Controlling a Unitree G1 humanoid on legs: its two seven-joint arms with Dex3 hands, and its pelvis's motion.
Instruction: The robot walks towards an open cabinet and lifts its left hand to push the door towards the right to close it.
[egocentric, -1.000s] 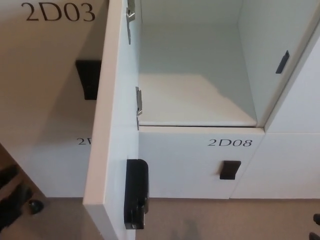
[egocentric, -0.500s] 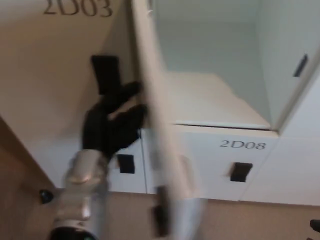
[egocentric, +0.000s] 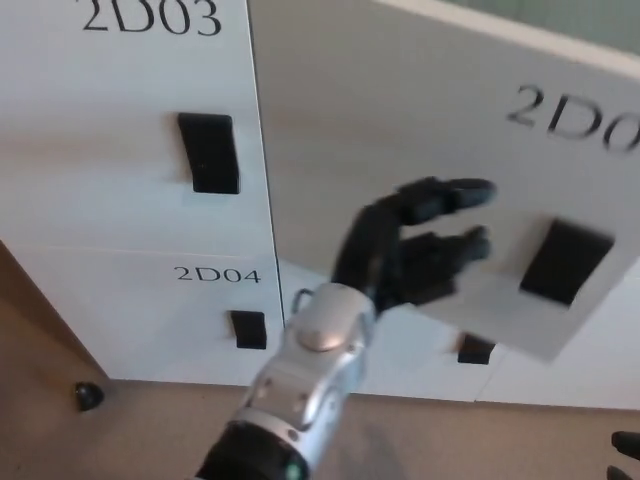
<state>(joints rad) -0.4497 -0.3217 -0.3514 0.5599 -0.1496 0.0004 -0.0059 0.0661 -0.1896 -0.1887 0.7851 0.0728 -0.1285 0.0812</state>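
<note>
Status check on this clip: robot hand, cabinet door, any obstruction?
Left robot hand open, fingers spread against the cabinet door. Door partly swung, gap showing along its top edge, not shut. Right hand out of view. Nothing visible blocking.

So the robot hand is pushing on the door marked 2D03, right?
Not quite. The head view shows the left robot hand on the swinging door whose label starts 2D0 and is cut off; the 2D03 door beside it is untouched.
</note>
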